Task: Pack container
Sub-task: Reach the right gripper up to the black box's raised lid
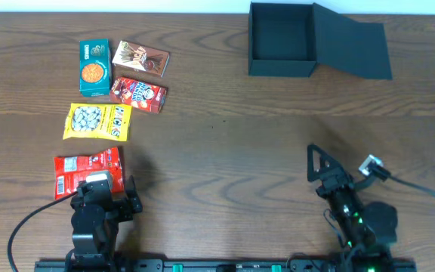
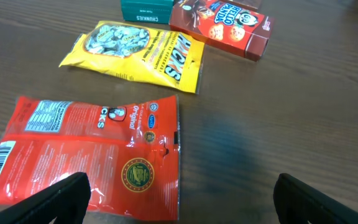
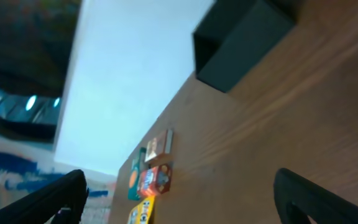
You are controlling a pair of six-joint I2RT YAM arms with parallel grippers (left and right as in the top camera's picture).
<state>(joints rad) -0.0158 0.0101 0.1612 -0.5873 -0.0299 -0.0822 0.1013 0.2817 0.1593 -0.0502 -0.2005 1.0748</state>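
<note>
The container is a black square box at the table's far side, open, its flap lid lying flat to the right; the right wrist view shows the container at the top. Several snacks lie far left: a teal cookie box, a brown box, a red box, a yellow packet and a red packet. My left gripper is open low over the red packet's near edge, holding nothing. My right gripper stands open and empty near the front right.
The white wall runs just behind the container. A cable trails right from the right arm. The left arm's cable curves off at the front left. Bare wood lies between the snacks and the right arm.
</note>
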